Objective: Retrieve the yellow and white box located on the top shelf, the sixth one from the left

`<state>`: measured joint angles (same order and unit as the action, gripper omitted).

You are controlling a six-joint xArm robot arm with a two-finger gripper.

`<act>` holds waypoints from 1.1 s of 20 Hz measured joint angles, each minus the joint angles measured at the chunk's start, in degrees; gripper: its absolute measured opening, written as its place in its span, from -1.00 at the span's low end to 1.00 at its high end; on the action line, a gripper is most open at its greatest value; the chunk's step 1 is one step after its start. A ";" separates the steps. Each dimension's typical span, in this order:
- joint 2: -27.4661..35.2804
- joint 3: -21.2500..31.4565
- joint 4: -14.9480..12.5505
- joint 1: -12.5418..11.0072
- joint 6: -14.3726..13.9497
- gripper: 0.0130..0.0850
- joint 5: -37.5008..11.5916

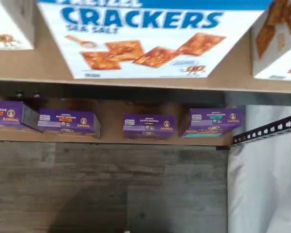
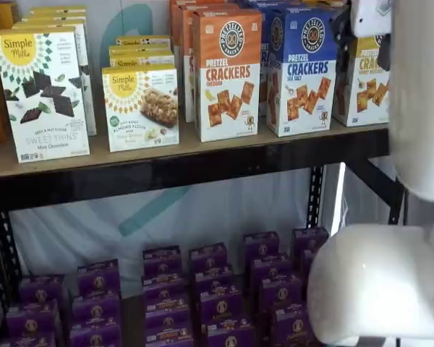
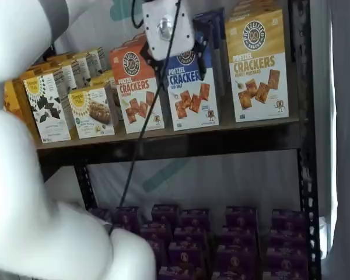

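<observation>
The yellow and white box (image 3: 258,64) stands at the right end of the top shelf (image 3: 221,140), upright and facing front. In a shelf view (image 2: 363,94) the arm hides part of it. The wrist view shows only its edge (image 1: 281,43) beside the blue carton (image 1: 145,39). My gripper (image 3: 174,67) hangs in front of the blue carton, to the left of the yellow and white box. Its black fingers (image 3: 201,55) stand apart with nothing in them. It also shows in a shelf view (image 2: 362,52).
An orange carton (image 3: 134,87) and the blue carton (image 3: 189,93) stand left of the yellow one. Simple Mills boxes (image 2: 43,94) fill the shelf's left. Purple boxes (image 3: 186,233) fill the lower shelf. The white arm (image 2: 419,101) blocks part of both shelf views. A black cable (image 3: 146,111) hangs from the gripper.
</observation>
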<state>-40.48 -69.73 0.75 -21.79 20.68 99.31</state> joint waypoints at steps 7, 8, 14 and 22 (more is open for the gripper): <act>4.65 -3.20 1.78 -5.68 5.42 1.00 -1.05; 4.78 -3.11 2.64 -6.64 6.18 1.00 -1.63; 5.93 -2.79 4.80 -10.77 10.01 1.00 -5.00; 6.39 -1.84 6.64 -14.12 13.10 1.00 -10.00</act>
<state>-34.08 -71.58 7.40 -35.91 33.78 89.31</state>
